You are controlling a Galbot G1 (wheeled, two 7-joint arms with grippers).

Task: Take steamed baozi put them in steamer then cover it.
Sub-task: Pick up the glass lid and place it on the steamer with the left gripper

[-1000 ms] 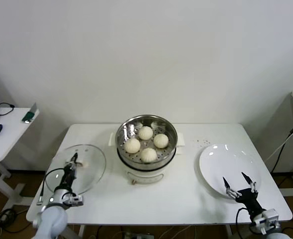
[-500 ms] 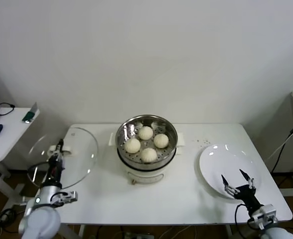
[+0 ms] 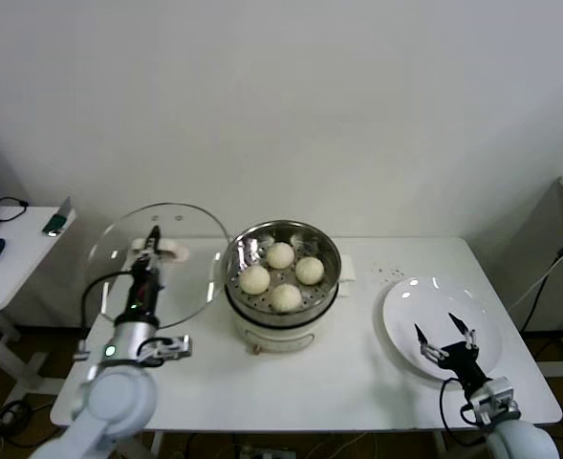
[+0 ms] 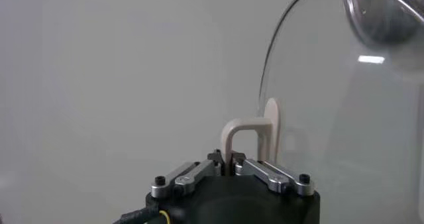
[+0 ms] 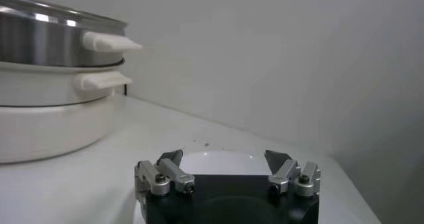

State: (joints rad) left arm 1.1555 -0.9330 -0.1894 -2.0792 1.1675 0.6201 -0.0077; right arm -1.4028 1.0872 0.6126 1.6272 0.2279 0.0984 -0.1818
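Four cream-white baozi [image 3: 281, 270] lie in the shiny steel steamer [image 3: 329, 251], which stands on its white pot base in the middle of the table. My left gripper [image 3: 153, 247] is shut on the cream-white handle [image 4: 246, 134] of the clear glass cover [image 3: 119, 251], holding the cover tilted up in the air just left of the steamer. The cover's metal rim [image 4: 278, 40] shows in the left wrist view. My right gripper [image 3: 443, 335] is open and empty over the near edge of the white plate [image 3: 424, 301]. The steamer [image 5: 46, 43] also shows in the right wrist view.
The empty white plate sits at the table's right; it also shows in the right wrist view [image 5: 218, 162]. A side table [image 3: 13, 258] with a few small objects stands to the far left. A white wall is behind.
My left gripper has lifted the cover off the table's left side, raised it and swung it right toward the steamer. The right gripper has shifted slightly left.
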